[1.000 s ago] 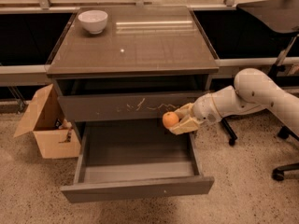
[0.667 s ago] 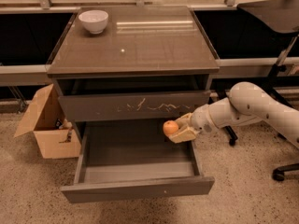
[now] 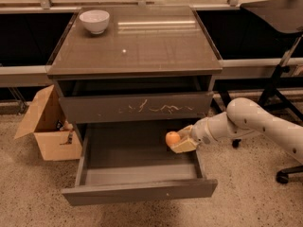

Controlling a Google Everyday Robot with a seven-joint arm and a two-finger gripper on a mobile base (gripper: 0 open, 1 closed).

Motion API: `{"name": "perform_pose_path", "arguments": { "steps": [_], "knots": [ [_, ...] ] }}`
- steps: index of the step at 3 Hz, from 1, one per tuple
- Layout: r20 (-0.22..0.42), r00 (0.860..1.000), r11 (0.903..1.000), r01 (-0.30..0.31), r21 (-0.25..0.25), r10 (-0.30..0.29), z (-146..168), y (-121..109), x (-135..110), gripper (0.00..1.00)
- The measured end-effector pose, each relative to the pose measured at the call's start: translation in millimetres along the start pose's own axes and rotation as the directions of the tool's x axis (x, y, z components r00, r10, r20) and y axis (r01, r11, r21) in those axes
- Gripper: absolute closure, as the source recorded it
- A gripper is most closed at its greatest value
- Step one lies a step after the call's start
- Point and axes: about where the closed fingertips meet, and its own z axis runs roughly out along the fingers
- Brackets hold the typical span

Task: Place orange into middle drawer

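Note:
The orange [image 3: 172,137] is a small round fruit held in my gripper [image 3: 179,141], which reaches in from the right on a white arm. The gripper is shut on the orange and holds it inside the open middle drawer [image 3: 137,191], near its right inner side and a little above the drawer floor. The middle drawer is pulled far out, with a plain grey-brown front and grey inner sides. Above it is the drawer front with pale scratch marks [image 3: 156,109].
A white bowl [image 3: 94,21] stands at the back left of the cabinet top [image 3: 142,41]. An open cardboard box [image 3: 47,126] sits on the floor to the left. Office chair legs [image 3: 284,174] and a dark chair [image 3: 277,13] stand at the right.
My gripper has moved down and a little left with the orange, from in front of the scratched drawer front into the open middle drawer.

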Motion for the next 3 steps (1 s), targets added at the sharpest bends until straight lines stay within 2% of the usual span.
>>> {"name": "perform_pose_path", "arguments": {
  "steps": [2, 3],
  "knots": [
    [-0.043, 0.996, 0.9970, -0.077, -0.008, 0.077, 36, -10, 43, 1.00],
    [-0.100, 0.987, 0.9921, -0.120, 0.034, 0.123, 69, -26, 68, 0.98]
  ]
}}
